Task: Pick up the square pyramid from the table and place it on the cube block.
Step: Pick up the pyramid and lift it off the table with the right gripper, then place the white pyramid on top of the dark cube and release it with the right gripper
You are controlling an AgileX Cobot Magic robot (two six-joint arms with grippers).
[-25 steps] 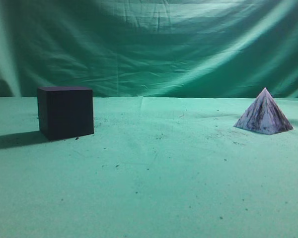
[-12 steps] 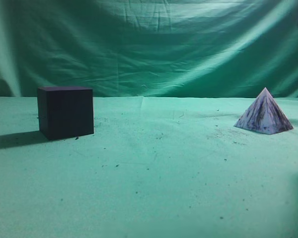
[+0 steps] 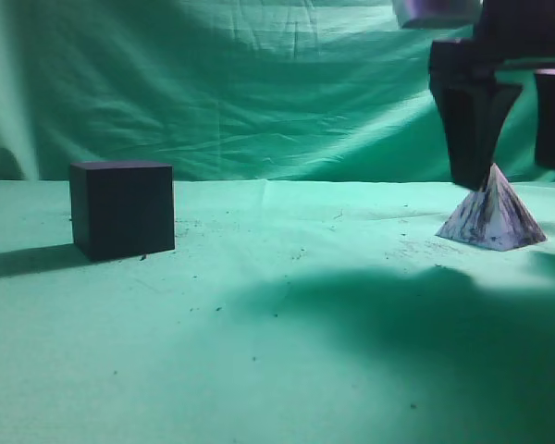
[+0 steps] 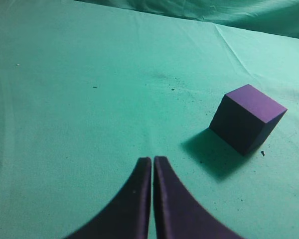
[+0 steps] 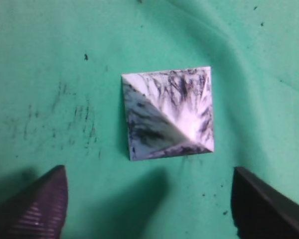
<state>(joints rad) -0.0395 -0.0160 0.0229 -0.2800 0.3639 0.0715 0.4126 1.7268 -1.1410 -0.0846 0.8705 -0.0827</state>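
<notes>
The square pyramid (image 3: 492, 218), white with dark marbled streaks, stands on the green cloth table (image 3: 277, 351) at the right. It also shows from above in the right wrist view (image 5: 168, 113). My right gripper (image 3: 513, 139) hangs open just above the pyramid, a finger on either side of its tip; in the right wrist view the gripper (image 5: 149, 199) is wide open and empty. The dark cube block (image 3: 122, 209) stands at the left, also in the left wrist view (image 4: 247, 117). My left gripper (image 4: 152, 162) is shut and empty, apart from the cube.
A green cloth backdrop (image 3: 259, 92) hangs behind the table. The right arm casts a broad shadow (image 3: 398, 314) on the cloth in front of the pyramid. Dark specks dot the cloth.
My right gripper has come down into the exterior view from the top right, over the pyramid, and its shadow now spreads on the cloth. Cube and pyramid have not moved.
</notes>
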